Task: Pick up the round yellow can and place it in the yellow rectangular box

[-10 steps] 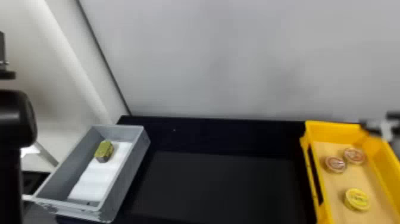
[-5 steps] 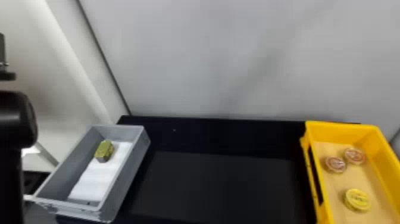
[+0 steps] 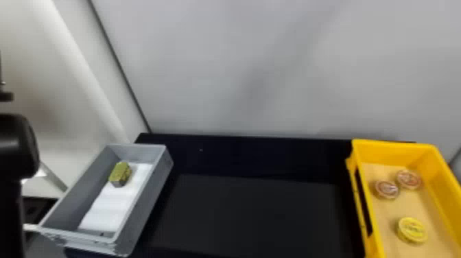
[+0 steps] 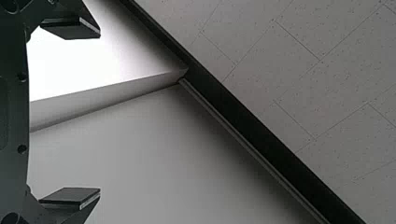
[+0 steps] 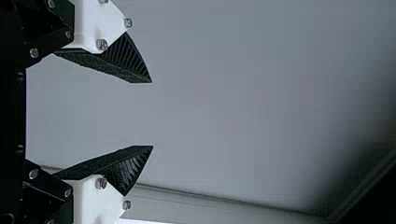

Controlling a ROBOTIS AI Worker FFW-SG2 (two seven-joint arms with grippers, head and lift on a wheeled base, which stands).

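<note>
Head view: black L arm (image 3: 15, 151) stands upright. Wrist views: black flat-fingered L gripper (image 4: 100, 112), blk/white ridge-fingered R gripper (image 5: 152, 114) both gape.

The round yellow can (image 3: 412, 230) is short and squat, with a yellow lid carrying darker markings and a paler side. It lies flat, lid up, on the tan floor of the yellow rectangular box (image 3: 389, 151), well apart from the box's far wall and between its two long walls, touching neither. The box is bright yellow, open-topped and upright, with straight, raised walls and a long dark slot in its left wall. Its long sides run away from the robot, slightly angled; its near end is cut off in the head view.
</note>
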